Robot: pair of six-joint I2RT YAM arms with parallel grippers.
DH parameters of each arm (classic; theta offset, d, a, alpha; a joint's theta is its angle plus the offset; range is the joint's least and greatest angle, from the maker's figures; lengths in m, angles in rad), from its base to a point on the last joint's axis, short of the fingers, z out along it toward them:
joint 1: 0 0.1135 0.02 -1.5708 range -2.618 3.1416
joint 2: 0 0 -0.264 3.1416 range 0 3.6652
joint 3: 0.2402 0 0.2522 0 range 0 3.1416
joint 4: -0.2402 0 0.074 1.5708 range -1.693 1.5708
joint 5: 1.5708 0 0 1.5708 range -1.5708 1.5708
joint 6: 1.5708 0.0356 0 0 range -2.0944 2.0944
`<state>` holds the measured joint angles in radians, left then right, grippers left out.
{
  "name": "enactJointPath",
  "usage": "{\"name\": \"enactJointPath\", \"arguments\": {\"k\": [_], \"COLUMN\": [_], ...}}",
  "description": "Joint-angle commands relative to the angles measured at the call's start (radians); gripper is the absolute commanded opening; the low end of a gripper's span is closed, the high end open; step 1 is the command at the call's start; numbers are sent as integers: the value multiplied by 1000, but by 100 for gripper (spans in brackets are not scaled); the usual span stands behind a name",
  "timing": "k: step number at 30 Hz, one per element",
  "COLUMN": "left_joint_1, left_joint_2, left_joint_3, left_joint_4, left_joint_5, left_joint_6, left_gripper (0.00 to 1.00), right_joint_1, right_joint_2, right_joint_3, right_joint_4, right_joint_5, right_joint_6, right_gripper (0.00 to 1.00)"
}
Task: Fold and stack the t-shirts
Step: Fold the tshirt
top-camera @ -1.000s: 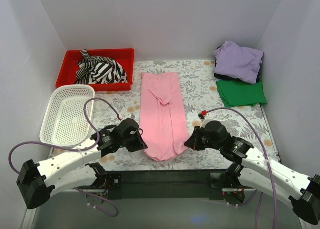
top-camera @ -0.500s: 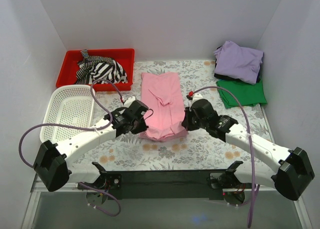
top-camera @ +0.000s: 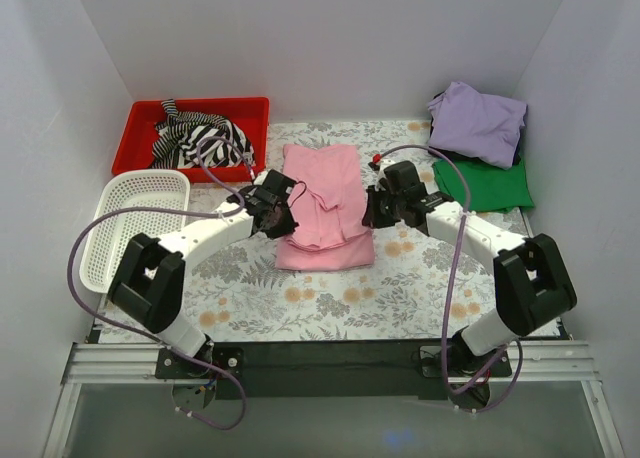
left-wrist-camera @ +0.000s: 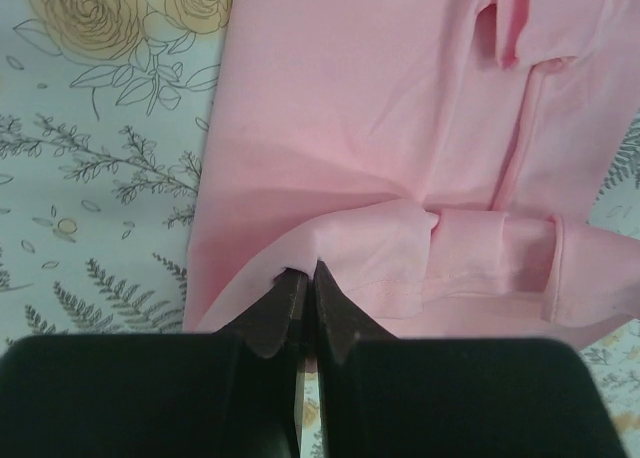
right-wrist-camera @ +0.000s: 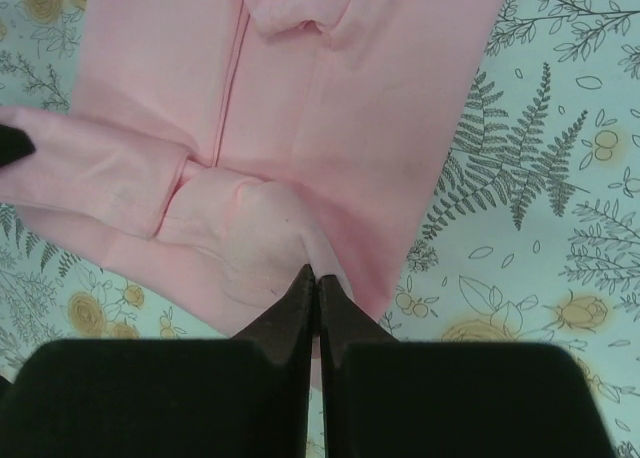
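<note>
While a white basket [top-camera: 100,240] and a red tray [top-camera: 140,113] holding a striped garment [top-camera: 200,141] sit along the left edge of the floral surface [top-camera: 400,278], the left tool [top-camera: 287,221] pinches the near-left hem of the light pink t-shirt [top-camera: 325,178], jaws closed tight on a raised fold of cloth. The shirt lies at the centre of the surface, its near half doubled over toward the far edge. The right tool [top-camera: 368,216] grips the near-right hem likewise, jaws pressed together on fabric. In the far right corner, a lavender t-shirt [top-camera: 478,121] rests partly over a green t-shirt [top-camera: 490,188].
</note>
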<state>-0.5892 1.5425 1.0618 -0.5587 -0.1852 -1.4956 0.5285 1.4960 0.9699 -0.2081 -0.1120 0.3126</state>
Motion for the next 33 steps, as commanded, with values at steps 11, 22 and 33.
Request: {"name": "enactJointPath", "arguments": {"k": [11, 22, 33], "left_joint_1": [120, 172, 232], "left_joint_2": [169, 268, 306], "left_joint_3": [125, 190, 306], "left_joint_4": [59, 66, 57], "left_joint_5": [66, 56, 26], "left_joint_6": [83, 132, 170], "left_gripper": [0, 29, 29], "right_joint_1": [-74, -111, -159], "right_joint_2": [230, 270, 399], "right_joint_3": [190, 248, 463], "right_joint_4": [62, 62, 4], "right_joint_5": [-138, 31, -48], "right_joint_6": [-61, -115, -148], "right_gripper": [2, 14, 39]}}
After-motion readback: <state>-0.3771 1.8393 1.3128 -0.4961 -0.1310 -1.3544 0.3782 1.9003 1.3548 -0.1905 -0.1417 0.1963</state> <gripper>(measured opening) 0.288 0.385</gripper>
